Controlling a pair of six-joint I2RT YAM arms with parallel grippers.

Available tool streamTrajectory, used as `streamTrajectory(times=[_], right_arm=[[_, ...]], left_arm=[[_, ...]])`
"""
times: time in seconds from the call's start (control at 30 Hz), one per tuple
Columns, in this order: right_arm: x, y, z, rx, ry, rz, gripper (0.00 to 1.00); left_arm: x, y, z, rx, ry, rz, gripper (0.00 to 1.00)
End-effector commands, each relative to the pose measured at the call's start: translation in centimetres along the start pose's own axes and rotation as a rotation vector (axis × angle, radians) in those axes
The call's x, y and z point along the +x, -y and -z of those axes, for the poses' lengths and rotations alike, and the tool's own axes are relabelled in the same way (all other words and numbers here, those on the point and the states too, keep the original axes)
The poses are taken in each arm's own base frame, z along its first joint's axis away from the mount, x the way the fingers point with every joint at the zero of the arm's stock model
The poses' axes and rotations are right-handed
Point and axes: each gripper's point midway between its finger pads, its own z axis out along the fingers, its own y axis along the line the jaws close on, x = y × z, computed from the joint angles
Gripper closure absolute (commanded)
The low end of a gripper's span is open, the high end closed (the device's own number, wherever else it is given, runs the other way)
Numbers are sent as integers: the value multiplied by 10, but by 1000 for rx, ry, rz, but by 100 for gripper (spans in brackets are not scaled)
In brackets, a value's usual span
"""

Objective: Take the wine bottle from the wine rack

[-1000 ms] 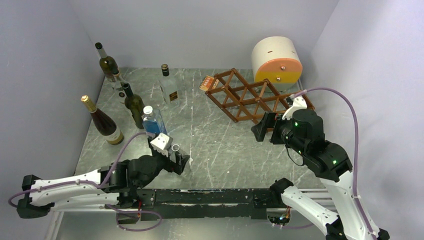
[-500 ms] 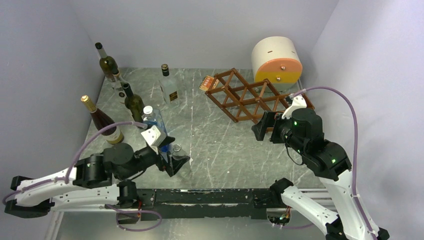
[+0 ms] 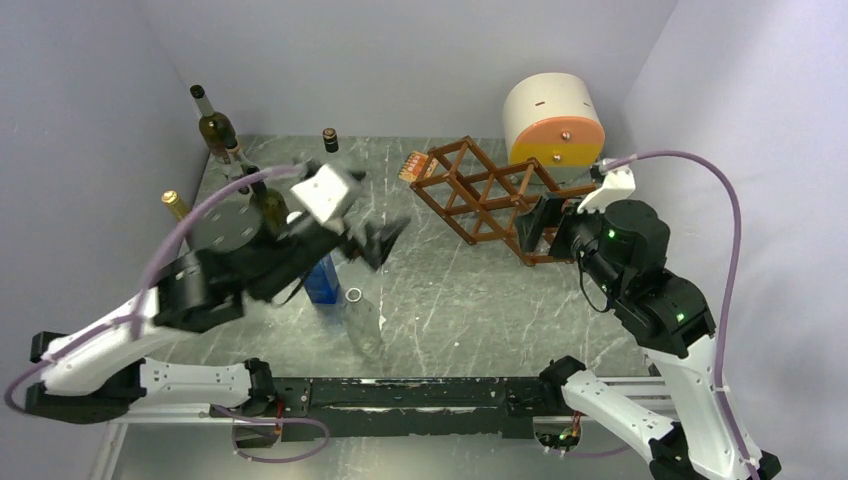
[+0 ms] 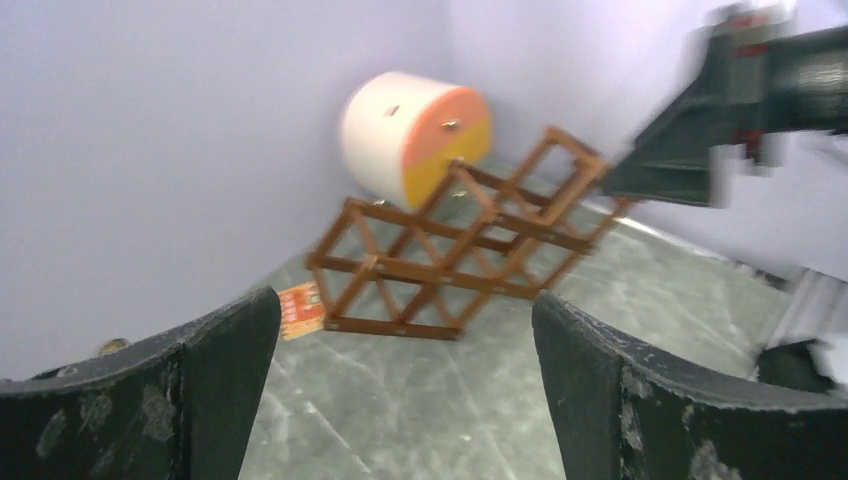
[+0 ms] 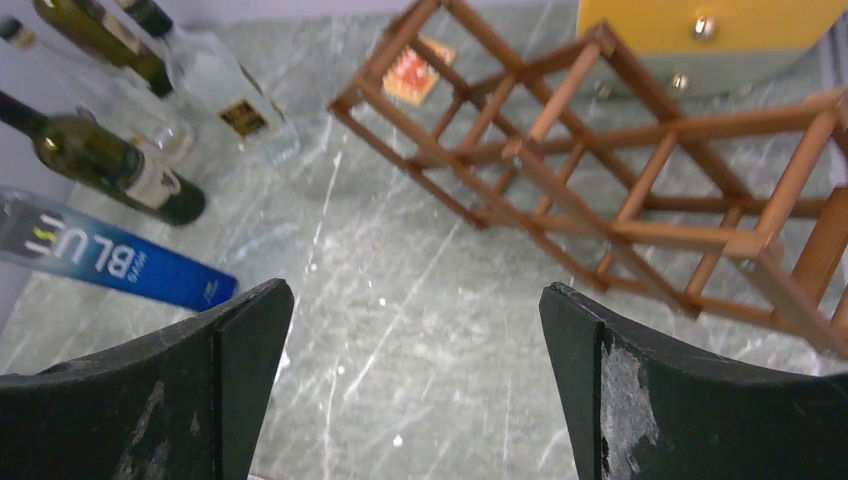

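The wine rack [image 3: 470, 182] is a reddish-brown lattice lying at the back right of the table. Its cells show no bottle in any view. It also shows in the left wrist view [image 4: 455, 275] and the right wrist view [image 5: 672, 236]. A clear glass bottle [image 3: 360, 318] stands free on the table's near middle. My left gripper [image 3: 380, 240] is open and empty, raised above the table left of the rack, jaws wide [image 4: 405, 330]. My right gripper [image 3: 535, 225] is open and empty at the rack's near right corner [image 5: 415, 330].
A cream-and-orange cylinder [image 3: 553, 120] stands behind the rack. A blue bottle [image 3: 322, 280] stands beside the clear one. Several dark and clear bottles [image 3: 215, 125] stand along the left side; a gold-capped one [image 3: 176, 203] is near the left wall. An orange card [image 3: 410, 165] lies at the rack's left end.
My left gripper moved away from the clear bottle, which stays upright, and rose up and away toward the rack. My right gripper shifted slightly back and right along the rack.
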Motion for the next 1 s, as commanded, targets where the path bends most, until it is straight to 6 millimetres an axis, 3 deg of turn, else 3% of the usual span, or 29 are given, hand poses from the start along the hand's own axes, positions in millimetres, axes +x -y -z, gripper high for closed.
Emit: streamTrajectory(times=[0.0, 0.1, 0.2, 0.3, 0.4, 0.47, 0.67, 0.87, 0.97], right_arm=[[-63, -6, 14, -8, 209, 7, 0], [-84, -8, 20, -11, 273, 15, 0], [-105, 0, 28, 39, 337, 7, 0], [-130, 10, 40, 101, 417, 12, 0], [-157, 10, 56, 111, 496, 24, 0], [-172, 5, 64, 91, 535, 36, 0], [-196, -7, 82, 24, 611, 46, 0], [-195, -12, 90, -27, 656, 30, 0], [-189, -10, 82, -11, 629, 22, 0]], left_arm=[[-12, -67, -52, -128, 25, -91, 1], [-20, -94, -70, -122, 26, -72, 1], [-46, -124, -61, -242, 106, -108, 1], [-82, -156, -30, -381, 208, -112, 1], [-116, -167, 10, -474, 346, -109, 1], [-127, -174, 26, -531, 373, -121, 1], [-124, -184, 43, -601, 335, -171, 1], [-120, -179, 50, -578, 347, -156, 1], [-112, -183, 54, -608, 352, -148, 1]])
